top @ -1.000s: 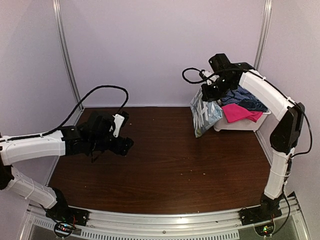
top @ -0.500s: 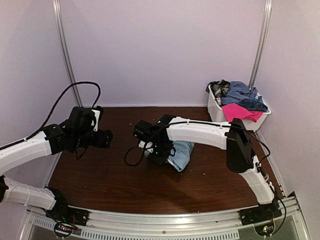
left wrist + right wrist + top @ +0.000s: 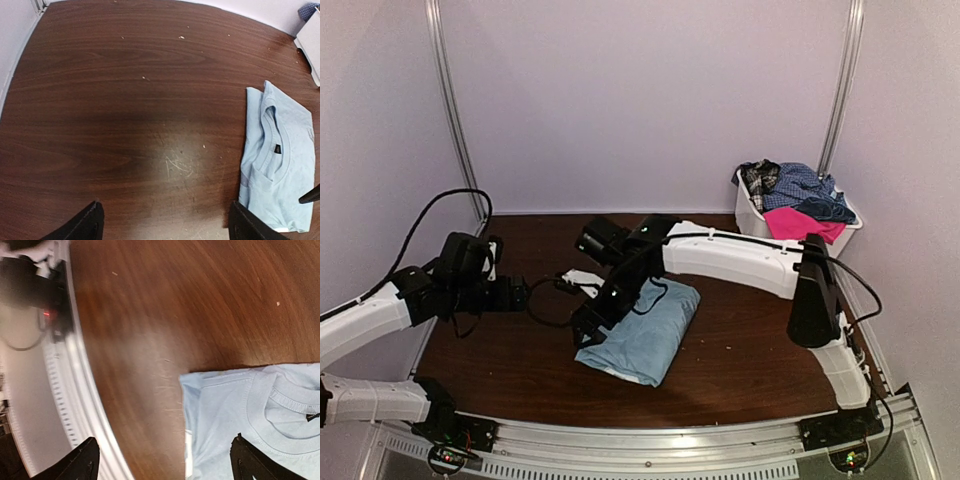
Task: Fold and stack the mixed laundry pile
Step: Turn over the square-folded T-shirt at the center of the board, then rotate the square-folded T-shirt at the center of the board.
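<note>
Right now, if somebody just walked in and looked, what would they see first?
First comes the light blue T-shirt, lying flat in the middle of the dark brown table. The right gripper hangs open over the shirt's edge. Then the eye jumps to the white basket in the far right corner, heaped with clothes, with a hot pink piece at the front.

Dark wood table (image 3: 740, 370) between pale lilac walls (image 3: 640, 100)
</note>
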